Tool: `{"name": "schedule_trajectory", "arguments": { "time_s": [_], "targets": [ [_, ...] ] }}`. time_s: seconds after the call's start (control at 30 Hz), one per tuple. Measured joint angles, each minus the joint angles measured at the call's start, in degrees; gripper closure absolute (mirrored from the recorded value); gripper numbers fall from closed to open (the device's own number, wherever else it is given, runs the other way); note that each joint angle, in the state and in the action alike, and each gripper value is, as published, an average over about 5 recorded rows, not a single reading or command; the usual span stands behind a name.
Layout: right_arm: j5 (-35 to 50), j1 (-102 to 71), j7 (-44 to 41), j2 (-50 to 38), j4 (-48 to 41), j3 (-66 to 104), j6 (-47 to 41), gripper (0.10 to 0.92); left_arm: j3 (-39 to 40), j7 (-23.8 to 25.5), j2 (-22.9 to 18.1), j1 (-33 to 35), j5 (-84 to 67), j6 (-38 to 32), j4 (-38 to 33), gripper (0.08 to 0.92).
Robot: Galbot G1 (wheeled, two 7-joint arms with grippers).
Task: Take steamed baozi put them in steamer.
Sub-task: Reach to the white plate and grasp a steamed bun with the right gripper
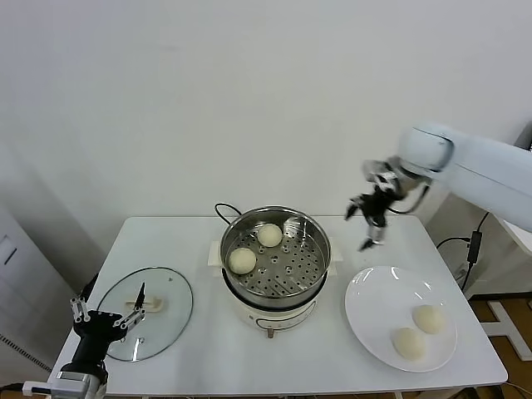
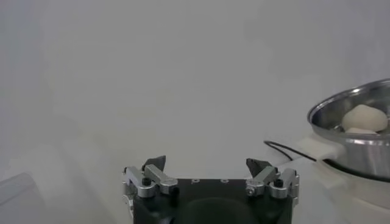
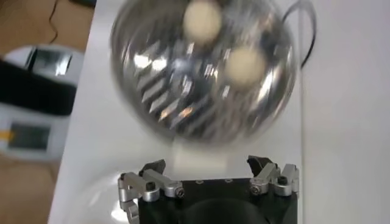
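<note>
The steamer (image 1: 314, 249) stands mid-table on its white base. Two baozi lie inside it, one at the back (image 1: 269, 234) and one at the left (image 1: 242, 260); both show in the right wrist view (image 3: 202, 19) (image 3: 244, 64). Two more baozi (image 1: 429, 318) (image 1: 406, 342) lie on the white plate (image 1: 374, 299) at the right. My right gripper (image 1: 365, 226) is open and empty, in the air between the steamer and the plate. My left gripper (image 1: 108, 314) is open and empty, held well up at the table's front left, over the glass lid. The steamer also shows in the left wrist view (image 2: 347, 146).
A round glass lid (image 1: 170, 295) lies flat at the table's left. A black cord (image 1: 222, 209) runs behind the steamer. A white wall stands behind the table. A cable and floor fittings (image 1: 474, 245) are off the table's right edge.
</note>
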Motion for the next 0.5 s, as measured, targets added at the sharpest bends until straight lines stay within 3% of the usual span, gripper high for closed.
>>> {"name": "schedule_trajectory", "arguments": {
  "time_s": [0.5],
  "targets": [
    [-16.1,-24.5,-1.1,-9.3,3.3,13.2,4.7,0.203,0.0,0.0,-0.1,0.9,0.8,-0.1,0.0,0.177]
  ]
}}
